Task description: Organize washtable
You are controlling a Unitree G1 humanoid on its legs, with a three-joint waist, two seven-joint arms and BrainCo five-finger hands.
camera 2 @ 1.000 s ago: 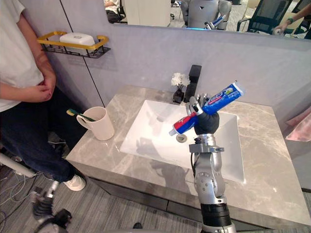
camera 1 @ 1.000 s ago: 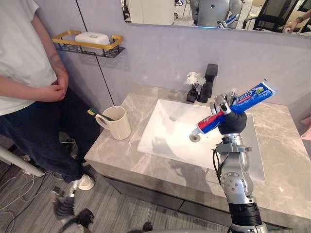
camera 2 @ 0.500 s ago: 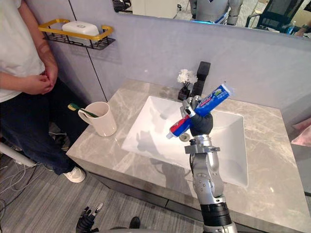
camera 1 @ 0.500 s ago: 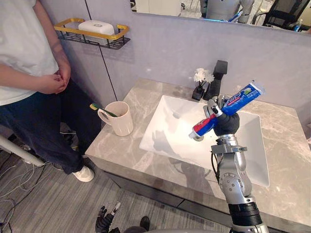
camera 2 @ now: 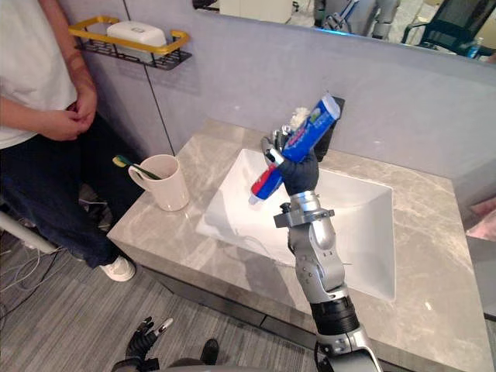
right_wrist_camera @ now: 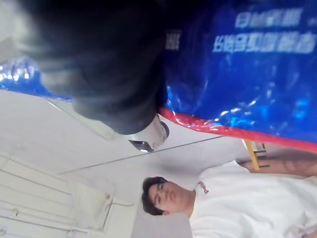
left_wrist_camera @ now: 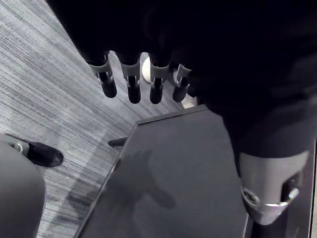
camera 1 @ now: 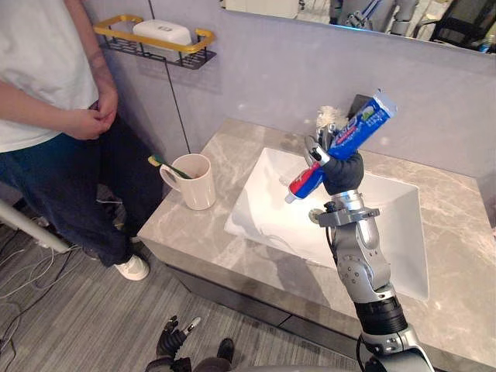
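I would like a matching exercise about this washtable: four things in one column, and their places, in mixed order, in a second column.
Things
1. toothpaste tube
2. toothbrush
3. mug
4. white box

Places
A. on the yellow wall shelf
B. standing in the mug
C. held in the right robot hand, above the sink
D. on the counter, left of the sink

Pairs: 1-C, 2-B, 3-D, 4-A

Right hand (camera 1: 341, 170) high, clenched; left hand (left_wrist_camera: 132, 82) low, slack.
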